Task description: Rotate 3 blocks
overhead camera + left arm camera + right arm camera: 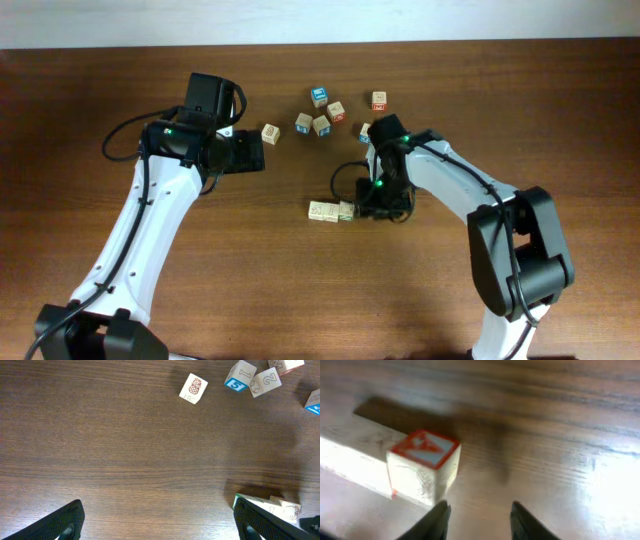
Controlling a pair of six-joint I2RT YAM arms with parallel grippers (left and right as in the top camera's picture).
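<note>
Three pale blocks, the right one showing green, lie side by side at mid-table. The row's right end runs under my right gripper [372, 206]. In the right wrist view the nearest cube [422, 467] shows a red-bordered top face. It stands at the end of the pale row [350, 452], just beyond my left fingertip [440, 512]. The right gripper [480, 507] is open with only bare wood between its fingers. My left gripper [157, 502] is wide open over bare table. The pale blocks [265, 501] peek out behind its right finger [260, 520].
A pale cube with a brown pineapple print [271, 132] [193, 388] lies near the left gripper [250, 152]. Several blue-, red- and tan-printed cubes cluster at the back, among them a blue one [319, 96] and a red one [379, 100]. The table's back edge is close behind them.
</note>
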